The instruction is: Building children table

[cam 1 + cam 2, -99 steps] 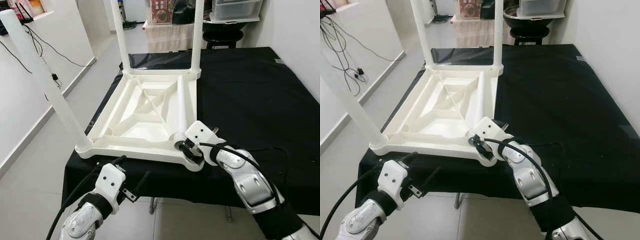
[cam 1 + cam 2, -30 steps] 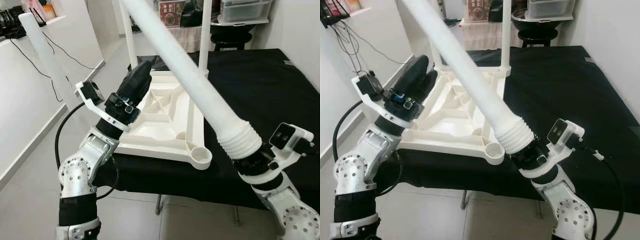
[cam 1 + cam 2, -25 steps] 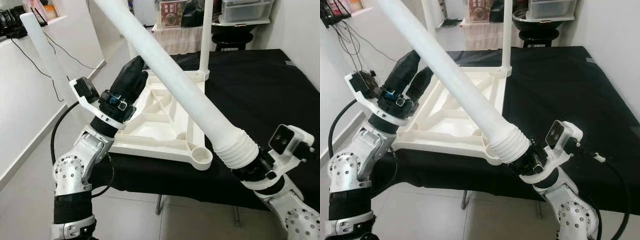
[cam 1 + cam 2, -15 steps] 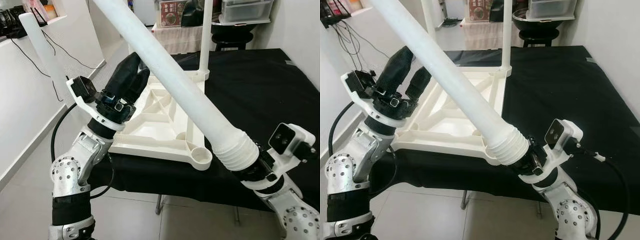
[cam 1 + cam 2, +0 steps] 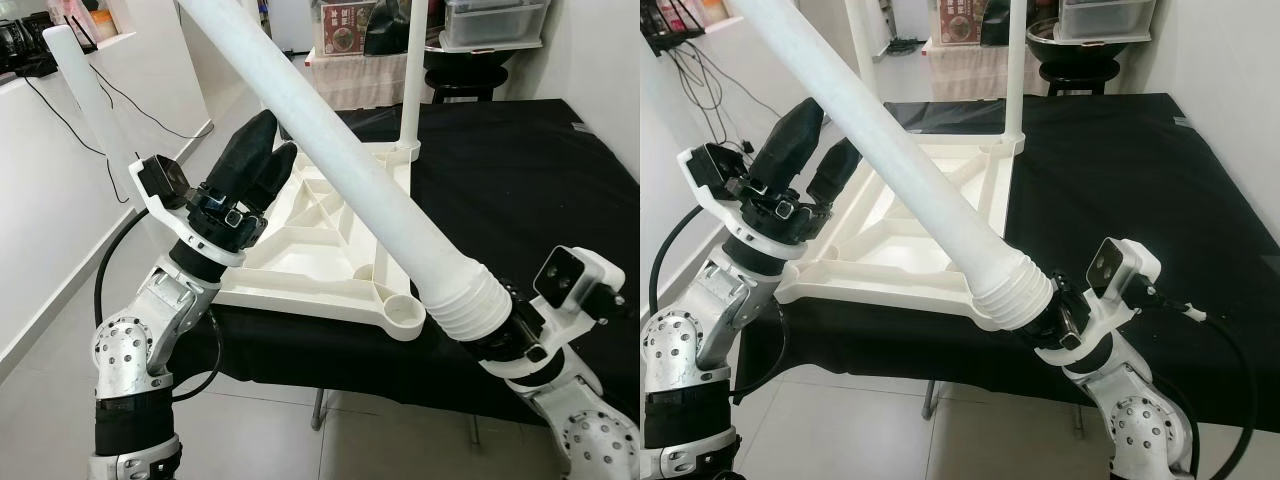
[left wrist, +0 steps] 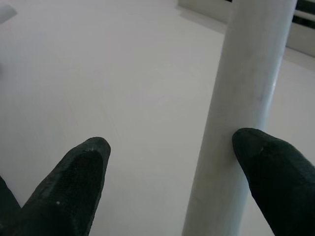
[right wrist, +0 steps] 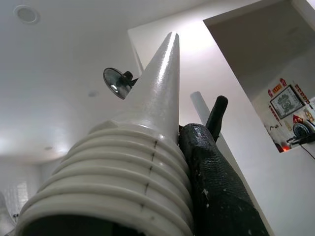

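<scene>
White plastic makes up the tabletop [image 5: 320, 225], which is laid upside down on a black-covered table [image 5: 520, 190] so that its leg sockets face up. Three legs are already stood in their corners, and the near-right socket [image 5: 405, 315] is left empty. The fourth leg [image 5: 350, 180] is held slanted across the tabletop, its ribbed threaded end [image 5: 1010, 290] kept low and just beside that empty socket, presumably so it can be tipped upright and screwed in.

The threaded end is clamped by the right gripper [image 5: 1058, 318]; in the right wrist view a black finger [image 7: 216, 191] is pressed against the ribs.

The left gripper [image 5: 262, 158] is raised beside the shaft partway up, probably to steady or steer the long leg. Its fingers are spread well apart. In the left wrist view one fingertip [image 6: 270, 162] appears to touch the side of the leg [image 6: 241, 113] while the other [image 6: 74, 177] is well apart from it, so nothing is gripped.
</scene>
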Controlling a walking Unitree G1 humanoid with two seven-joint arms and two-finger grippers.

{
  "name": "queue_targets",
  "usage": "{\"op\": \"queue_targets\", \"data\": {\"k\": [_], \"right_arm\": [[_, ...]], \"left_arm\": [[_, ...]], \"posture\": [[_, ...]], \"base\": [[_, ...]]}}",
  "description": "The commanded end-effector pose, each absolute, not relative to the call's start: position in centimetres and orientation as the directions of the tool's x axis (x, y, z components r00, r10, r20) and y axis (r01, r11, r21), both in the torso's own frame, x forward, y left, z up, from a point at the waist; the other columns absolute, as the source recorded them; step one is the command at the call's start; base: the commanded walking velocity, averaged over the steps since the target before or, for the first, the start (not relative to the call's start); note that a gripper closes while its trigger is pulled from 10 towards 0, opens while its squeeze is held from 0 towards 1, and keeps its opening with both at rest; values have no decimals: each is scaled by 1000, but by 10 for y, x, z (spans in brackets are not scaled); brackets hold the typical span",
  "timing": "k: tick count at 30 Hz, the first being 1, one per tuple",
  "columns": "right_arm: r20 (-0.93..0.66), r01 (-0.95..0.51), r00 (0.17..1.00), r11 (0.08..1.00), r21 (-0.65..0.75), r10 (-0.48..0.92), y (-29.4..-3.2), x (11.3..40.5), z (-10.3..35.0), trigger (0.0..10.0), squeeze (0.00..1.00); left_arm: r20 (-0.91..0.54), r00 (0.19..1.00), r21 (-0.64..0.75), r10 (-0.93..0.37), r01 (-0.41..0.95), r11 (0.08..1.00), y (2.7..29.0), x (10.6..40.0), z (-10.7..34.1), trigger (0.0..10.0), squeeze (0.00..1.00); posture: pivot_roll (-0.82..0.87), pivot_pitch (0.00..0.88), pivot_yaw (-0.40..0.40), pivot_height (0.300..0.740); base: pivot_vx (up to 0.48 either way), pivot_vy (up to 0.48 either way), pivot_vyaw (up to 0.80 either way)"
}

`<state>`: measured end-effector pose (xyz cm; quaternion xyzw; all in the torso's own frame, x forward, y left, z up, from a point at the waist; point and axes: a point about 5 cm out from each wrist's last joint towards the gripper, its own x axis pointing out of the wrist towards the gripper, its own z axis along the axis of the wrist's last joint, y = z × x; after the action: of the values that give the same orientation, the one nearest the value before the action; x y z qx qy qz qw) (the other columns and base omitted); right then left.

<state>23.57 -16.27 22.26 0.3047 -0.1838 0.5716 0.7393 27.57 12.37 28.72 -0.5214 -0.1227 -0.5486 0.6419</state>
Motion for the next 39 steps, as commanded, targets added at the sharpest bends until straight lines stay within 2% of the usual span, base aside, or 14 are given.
{"op": "queue_targets", "data": {"k": [1, 7, 12, 16, 19, 20, 21, 24, 39], "right_arm": [[541, -941, 308, 170, 291, 782, -151, 241, 214, 10000, 0], [606, -938, 327, 172, 301, 725, -155, 245, 221, 10000, 0], [628, -947, 300, 143, 289, 719, -155, 244, 226, 10000, 0], [540, -958, 231, 91, 272, 810, -143, 233, 215, 10000, 0], [524, -959, 223, 86, 272, 822, -141, 232, 213, 10000, 0], [516, -960, 221, 91, 265, 827, -141, 232, 213, 10000, 0], [512, -959, 228, 99, 267, 828, -141, 233, 211, 10000, 0], [509, -956, 241, 111, 273, 827, -141, 237, 210, 10000, 0], [498, -952, 267, 147, 267, 825, -142, 242, 210, 10000, 0]], "left_arm": [[726, 220, -453, -651, 866, -212, 110, 258, 296, 10000, 0], [712, 172, -428, -681, 875, -227, 104, 249, 295, 10000, 0], [707, 185, -434, -683, 876, -212, 102, 250, 294, 10000, 0], [714, 238, -445, -658, 881, -163, 104, 257, 297, 10000, 0], [715, 249, -448, -653, 881, -155, 105, 258, 298, 10000, 0], [717, 254, -449, -649, 880, -151, 105, 259, 298, 6471, 0], [738, 234, -429, -633, 886, -174, 107, 258, 302, 0, 0], [779, 198, -392, -596, 894, -216, 111, 253, 309, 0, 0], [812, 193, -378, -551, 893, -244, 116, 251, 314, 0, 0]], "posture": [[-60, 69, 90, 740], [-60, 69, 90, 740], [-60, 72, 92, 740], [-61, 74, 91, 740], [-61, 74, 91, 740], [-61, 74, 91, 740], [-59, 72, 82, 740], [-62, 72, 76, 740], [-65, 73, 71, 740]], "base": [[0, 0, 0], [0, 0, 0], [0, 0, 0], [0, 0, 0], [0, 0, 0], [0, 0, 0], [0, 0, 0], [0, 0, 0], [0, 0, 0]]}}
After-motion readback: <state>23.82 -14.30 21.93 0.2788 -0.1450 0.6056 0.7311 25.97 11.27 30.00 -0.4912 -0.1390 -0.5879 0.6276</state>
